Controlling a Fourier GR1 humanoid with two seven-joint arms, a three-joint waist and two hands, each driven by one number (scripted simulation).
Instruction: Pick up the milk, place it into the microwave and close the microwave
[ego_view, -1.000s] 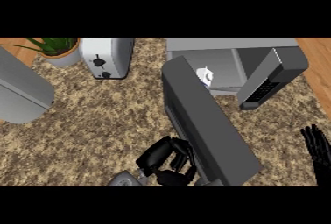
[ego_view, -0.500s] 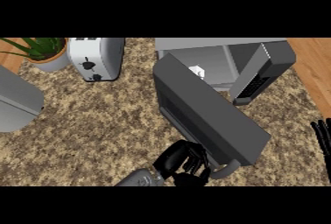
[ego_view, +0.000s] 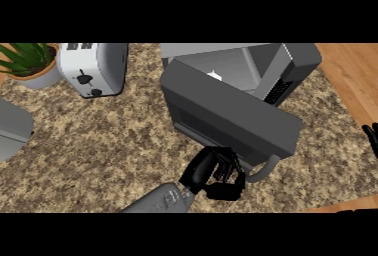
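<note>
Bottom centre of the frame: my left robot hand (ego_view: 214, 175) sits against the outer face of the microwave door (ego_view: 229, 117), just beside its curved grey handle (ego_view: 267, 170). Its fingers are curled, but I cannot tell whether they close round the handle or only rest on the panel; I see nothing else in its hold. At the right edge, only dark fingertips of my right robot hand (ego_view: 370, 140) show, resting, too little to tell its state.

The door stands partly swung, angled across the middle of the frame over the speckled bench (ego_view: 111, 135). Behind it the microwave (ego_view: 295, 65) is open, and a small white shape that I take to be the milk (ego_view: 215, 75) sits inside the cavity, near its front.

By my reading the placing is done and the closing is in hand. To do it well I would push near the handle end, far from the hinge, follow the door's arc toward the upper right, and keep the fingers out of the closing gap.

Upper left: a toaster (ego_view: 96, 67) and a potted plant (ego_view: 29, 62), well apart from the work.
</note>
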